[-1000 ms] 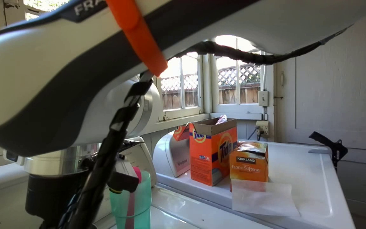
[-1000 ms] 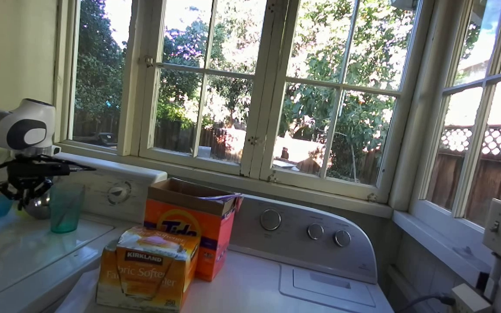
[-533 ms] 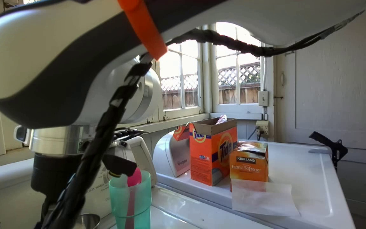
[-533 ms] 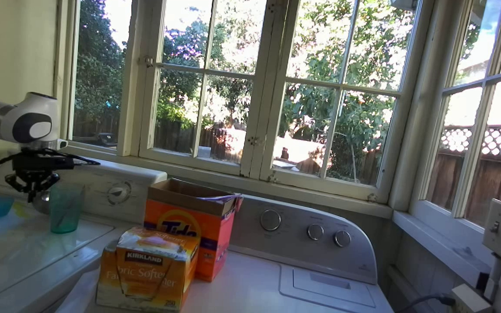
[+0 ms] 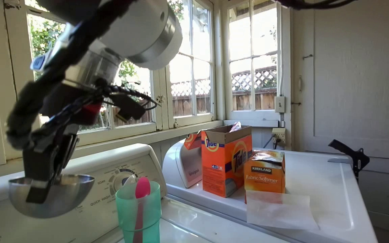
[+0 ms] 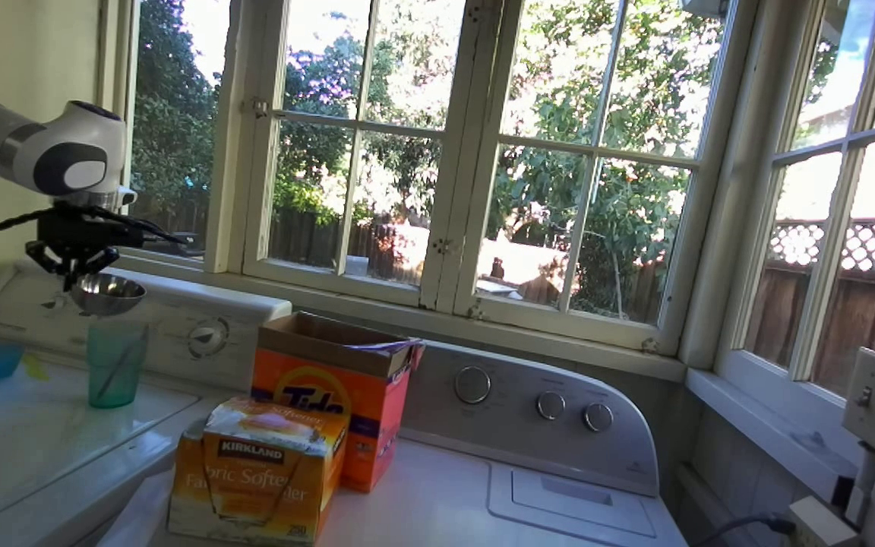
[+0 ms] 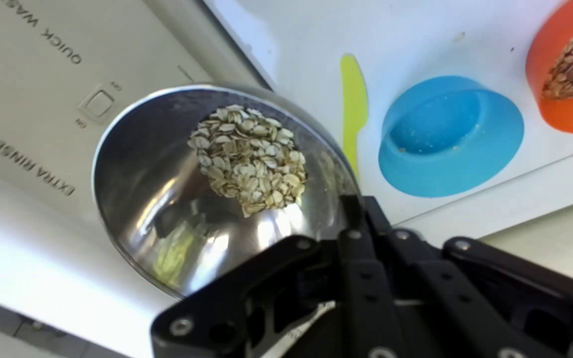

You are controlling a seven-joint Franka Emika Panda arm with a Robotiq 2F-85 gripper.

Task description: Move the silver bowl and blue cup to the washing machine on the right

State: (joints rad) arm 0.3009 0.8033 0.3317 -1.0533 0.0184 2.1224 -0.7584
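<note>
The silver bowl (image 5: 69, 200) hangs in the air, held at its rim; it also shows in an exterior view (image 6: 112, 298). In the wrist view the bowl (image 7: 142, 174) holds oat flakes. My gripper (image 7: 366, 211) is shut on its rim, one finger inside and one outside; it also shows in both exterior views (image 5: 44, 189) (image 6: 71, 282). The blue cup (image 5: 127, 216) stands upright with a pink spoon in it, beside and below the bowl; it also shows in an exterior view (image 6: 120, 372). The washing machine on the right (image 5: 319, 179) has a flat white top.
An orange Tide box (image 5: 214, 172) and a Kirkland box (image 5: 265, 175) stand on the right machine, with a white sheet (image 5: 279, 211) at its near edge. On the left machine lie a blue bowl (image 7: 445, 174), a yellow-green knife (image 7: 353, 109) and an orange bowl (image 7: 570, 117).
My gripper has risen and the silver bowl has come up with it, from behind the cup to above the left machine's top. The cup and boxes have not moved.
</note>
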